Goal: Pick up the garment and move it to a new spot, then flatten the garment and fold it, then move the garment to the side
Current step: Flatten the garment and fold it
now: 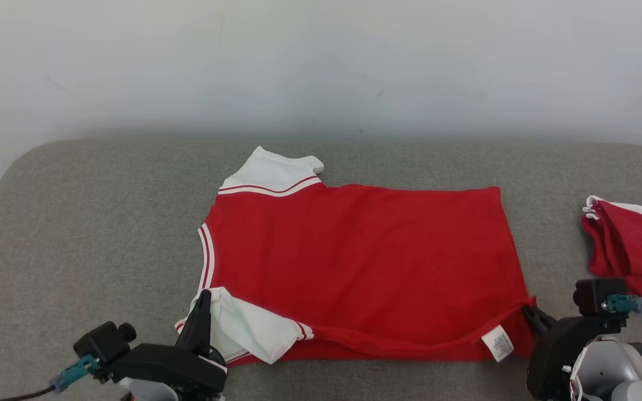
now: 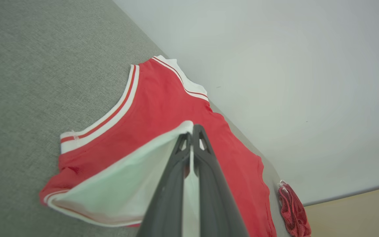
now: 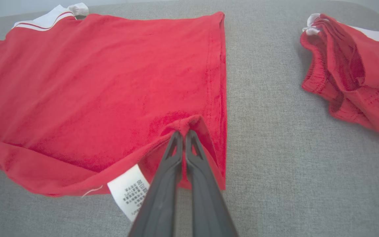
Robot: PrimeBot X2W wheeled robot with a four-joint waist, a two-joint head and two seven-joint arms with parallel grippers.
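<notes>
At lower left the left tool [image 2: 192,130] clamped the garment [image 1: 354,262] by its white sleeve [image 1: 243,328], the right tool [image 3: 183,134] its hem corner [image 3: 189,123] at lower right, near another crumpled red garment [image 1: 633,250]

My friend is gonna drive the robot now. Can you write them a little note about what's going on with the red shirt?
Left gripper: shut on the near white sleeve of the red shirt.
Right gripper: shut on the shirt's near hem corner, by the care label.
Done: shirt lies spread flat on the grey table.
Left: fold it, then move it aside; the other red garment lies at the right.
</notes>
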